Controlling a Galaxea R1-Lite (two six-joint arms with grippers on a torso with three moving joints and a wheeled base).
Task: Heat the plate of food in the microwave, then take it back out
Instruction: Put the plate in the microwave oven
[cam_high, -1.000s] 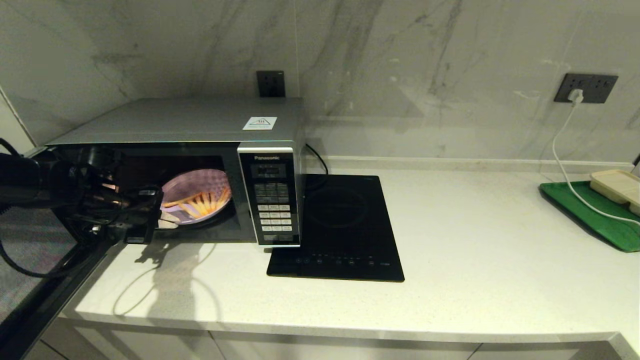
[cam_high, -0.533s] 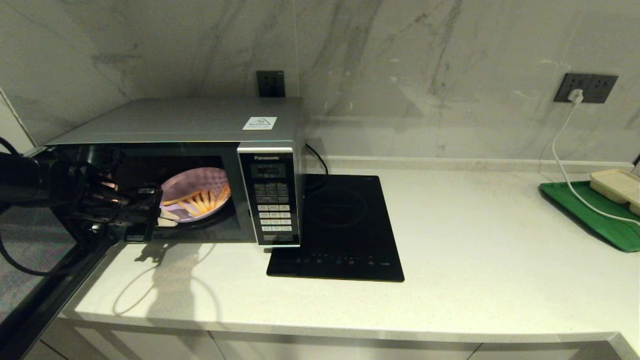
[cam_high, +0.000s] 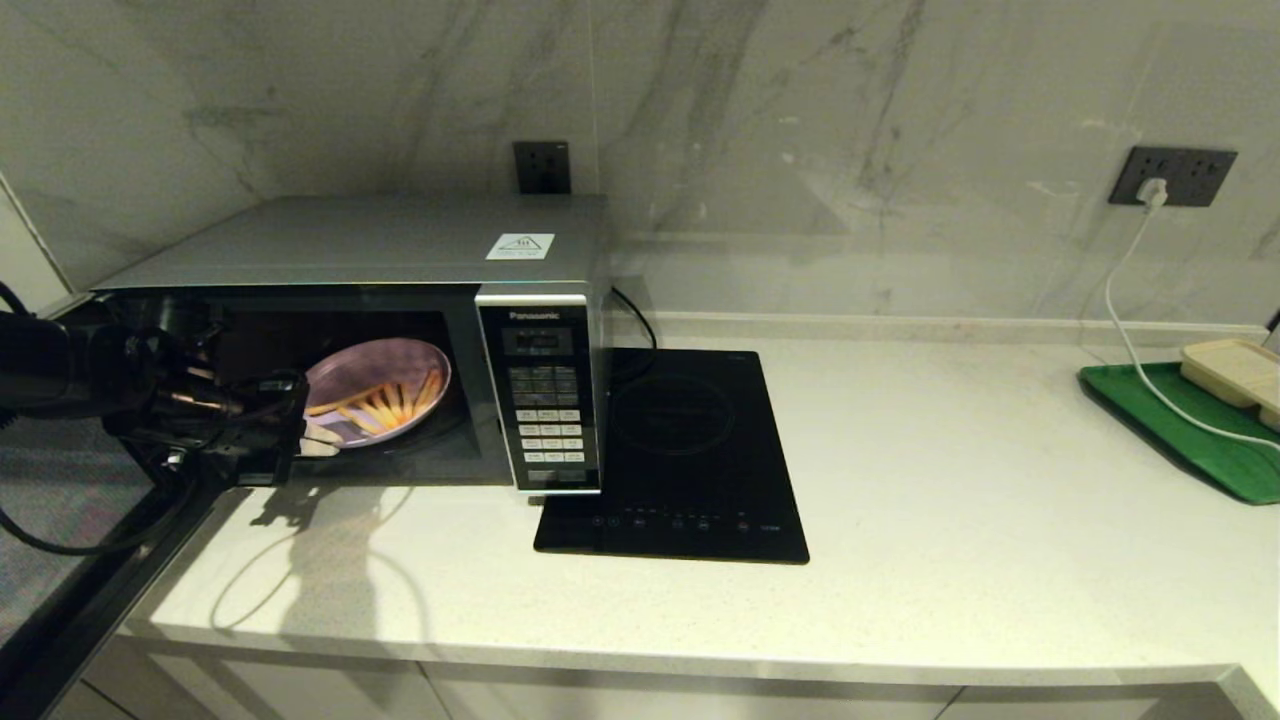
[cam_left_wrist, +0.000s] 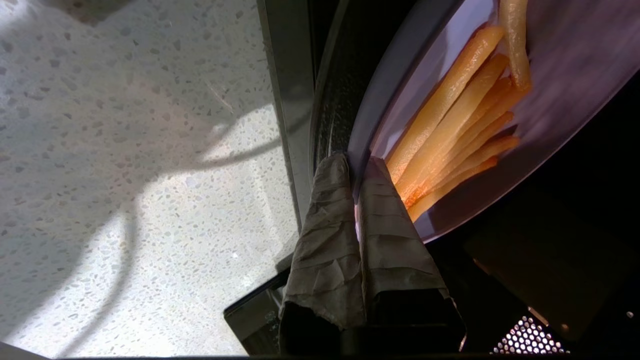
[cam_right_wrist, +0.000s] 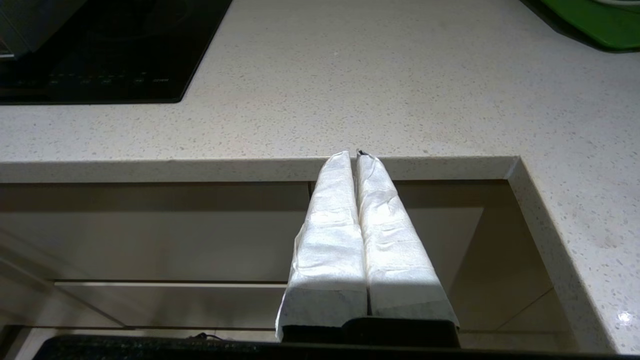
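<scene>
The silver Panasonic microwave (cam_high: 400, 240) stands at the counter's left with its door swung open to the left. Inside its lit cavity the lilac plate of food (cam_high: 375, 388) tilts slightly, several orange-yellow fries (cam_left_wrist: 452, 117) lying on it. My left gripper (cam_high: 310, 440) reaches into the cavity mouth and is shut on the plate's near rim (cam_left_wrist: 372, 107), one taped finger (cam_left_wrist: 327, 225) under it and one over. My right gripper (cam_right_wrist: 356, 154) hangs shut and empty just out past the counter's front edge, above counter level, out of the head view.
A flat black induction cooktop (cam_high: 680, 455) lies right beside the microwave. A green tray (cam_high: 1190, 435) with a beige compartment tray (cam_high: 1235, 370) sits at the far right, with a white cable (cam_high: 1135, 330) running to a wall socket. The open door (cam_high: 60, 560) juts out at the far left.
The left gripper has drawn back to the left and slightly down, and the plate has come with it toward the cavity mouth, sitting lower and less tilted. The right arm has not moved.
</scene>
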